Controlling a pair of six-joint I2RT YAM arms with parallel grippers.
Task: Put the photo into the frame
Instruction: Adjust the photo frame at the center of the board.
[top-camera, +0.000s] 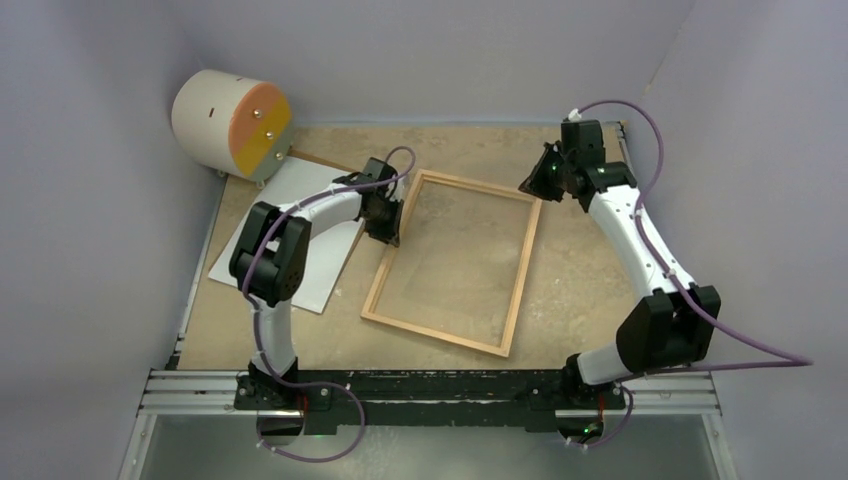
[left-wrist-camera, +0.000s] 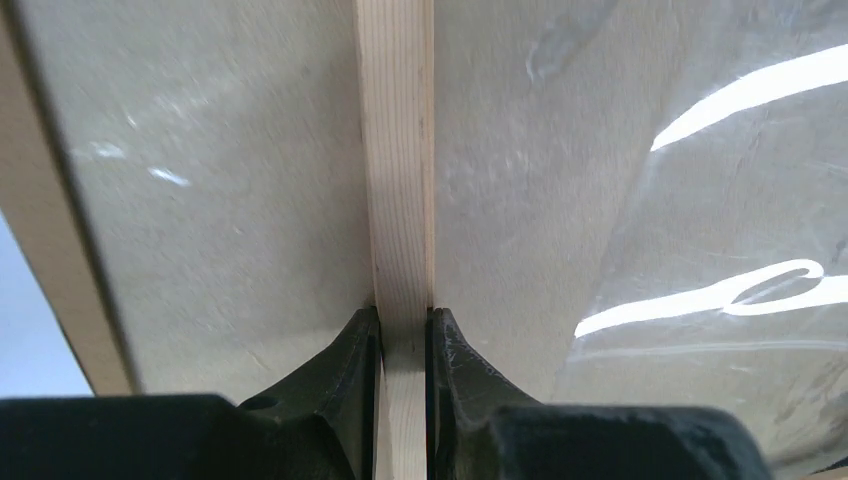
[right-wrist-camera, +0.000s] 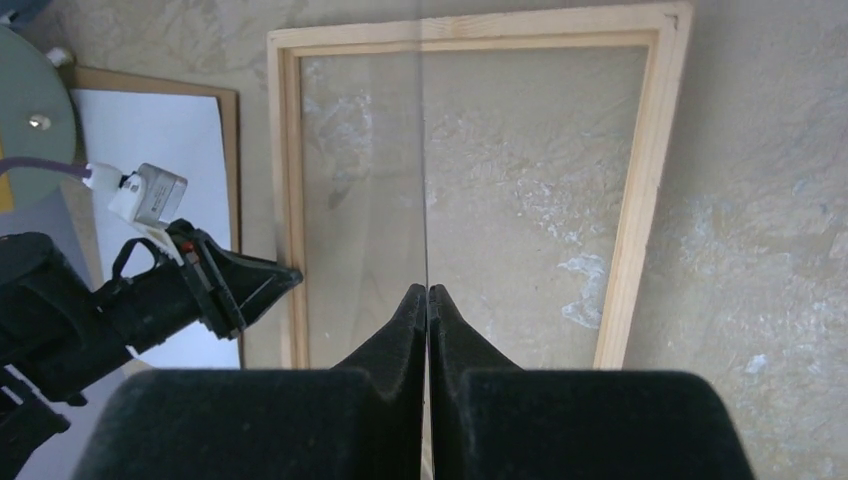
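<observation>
- Wood of the frame (top-camera: 523, 270) is thin and pale, so I judge it light but stiff; its clear pane (right-wrist-camera: 520, 180) looks fragile and slippery, so a rail is a safer hold than the pane.
- White back up, the photo (top-camera: 295, 180) lies on the brown backing sheet (right-wrist-camera: 232, 150) at the left, just beside the frame and not yet inside it; it is probably thin, bendy and smooth, and best lifted by an edge or a corner.
- Left gripper (left-wrist-camera: 403, 318) is clamped on the frame's left rail, one finger on each side of the wood; the arm reaches from the near edge, with its elbow bent over the photo.
- Right gripper (right-wrist-camera: 428, 300) is closed, with the edge of a thin clear sheet between its fingers; it hangs near the frame's far right corner, raised above the table (top-camera: 460, 140).
</observation>
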